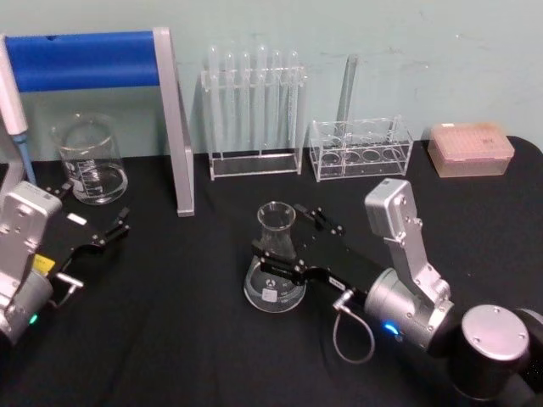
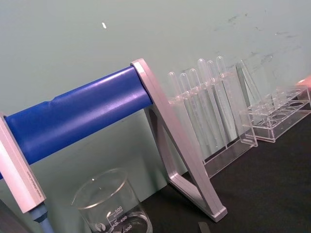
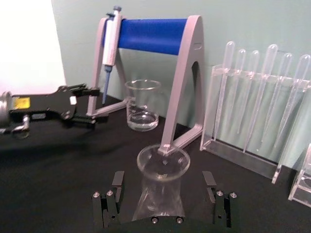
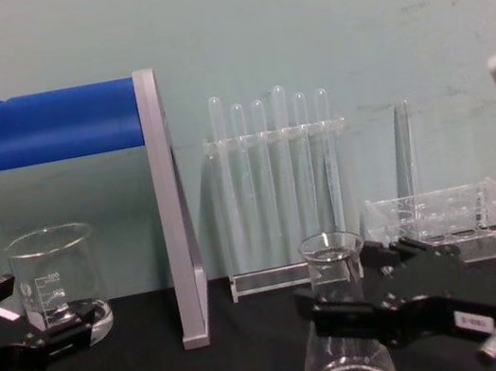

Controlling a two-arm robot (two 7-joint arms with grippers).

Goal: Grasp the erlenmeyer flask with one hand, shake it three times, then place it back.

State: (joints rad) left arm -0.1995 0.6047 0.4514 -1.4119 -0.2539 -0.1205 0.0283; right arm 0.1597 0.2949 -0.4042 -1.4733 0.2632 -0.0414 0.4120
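The erlenmeyer flask [image 1: 275, 270] stands upright on the black table, a little ahead of centre. My right gripper [image 1: 294, 246] reaches in from the right and is open. Its two black fingers [image 3: 112, 190] straddle the flask [image 3: 161, 187] below the neck, with a small gap showing on each side. From the side, the flask [image 4: 342, 323] rises between the same gripper's [image 4: 373, 284] fingers. My left gripper [image 1: 89, 216] hangs above the table at the left near the beaker, open and holding nothing. It also appears far off as the left gripper [image 3: 80, 104].
A glass beaker [image 1: 89, 161] stands at the back left. Beside it is a grey pipette stand with a blue bar [image 1: 172, 127]. A rack of test tubes [image 1: 254, 110], a second clear rack [image 1: 361, 151] and a pink tip box [image 1: 471, 149] line the back.
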